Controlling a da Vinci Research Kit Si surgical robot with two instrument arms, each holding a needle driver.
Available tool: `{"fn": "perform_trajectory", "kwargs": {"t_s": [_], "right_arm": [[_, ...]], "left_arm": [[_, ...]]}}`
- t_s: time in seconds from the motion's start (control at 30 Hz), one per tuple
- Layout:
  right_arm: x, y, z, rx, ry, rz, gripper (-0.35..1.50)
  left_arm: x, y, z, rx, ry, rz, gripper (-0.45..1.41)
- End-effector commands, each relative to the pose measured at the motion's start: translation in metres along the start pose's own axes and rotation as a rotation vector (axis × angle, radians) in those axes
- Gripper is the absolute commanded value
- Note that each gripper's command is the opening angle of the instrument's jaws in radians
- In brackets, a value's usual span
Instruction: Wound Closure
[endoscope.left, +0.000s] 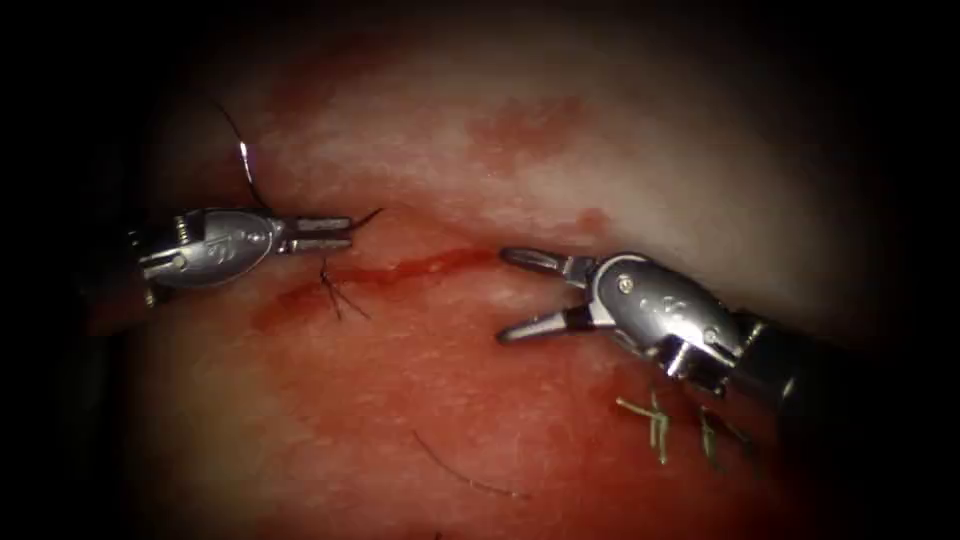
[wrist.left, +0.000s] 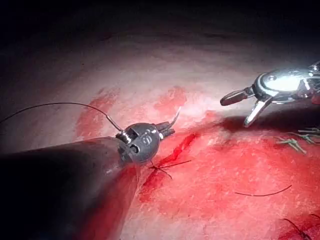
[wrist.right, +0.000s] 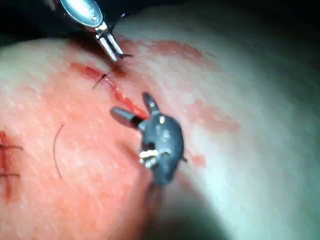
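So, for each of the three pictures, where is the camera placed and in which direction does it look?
Endoscope view: above and in front of the tissue, facing the cut; left gripper shut on the needle, right gripper open, holding nothing.
Left wrist view: near the left arm's wrist, looking along its shaft at its own gripper, the needle in it, thread trailing behind.
Right wrist view: near the right wrist, looking at its open gripper.
All three share the knot on the cut.
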Motion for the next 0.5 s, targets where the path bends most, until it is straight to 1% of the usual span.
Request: {"fn": "perform_trajectory", "kwargs": {"t_s": [0.03,0.13,0.17,0.2,0.27,0.3,0.33,0.43,0.5], "right_arm": [[0.0,0.0005,0.0012,0.007,0.004,0.014,1.13],[-0.0002,0.0007,0.0014,0.032,0.016,0.066,1.13],[-0.0002,0.0008,0.0015,0.041,0.02,0.083,1.13],[-0.0002,0.0012,0.0017,0.049,0.022,0.101,1.11],[-0.0002,0.0018,0.0019,0.057,0.025,0.12,1.11],[-0.0002,0.0027,0.002,0.08,0.032,0.158,1.11],[-0.0002,0.0039,0.0022,0.108,0.039,0.201,1.11],[-0.0002,0.0054,0.0029,0.15,0.049,0.259,1.09],[-0.0003,0.006,0.0037,0.182,0.063,0.305,1.08]], "left_arm": [[0.0004,0.0001,0.0008,-0.003,0.018,0.004,-0.45],[0.0024,0.001,0.0013,-0.035,0.082,0.017,-0.45],[0.0031,0.0014,0.0016,-0.054,0.119,0.027,-0.45],[0.0039,0.002,0.002,-0.088,0.179,0.06,-0.45],[0.0045,0.0026,0.0025,-0.142,0.228,0.103,-0.45],[0.0048,0.0031,0.0028,-0.191,0.268,0.143,-0.45],[0.0051,0.0037,0.0031,-0.26,0.312,0.197,-0.45],[0.0051,0.0041,0.0033,-0.312,0.365,0.251,-0.45],[0.0052,0.0041,0.0034,-0.331,0.398,0.285,-0.45]]}}
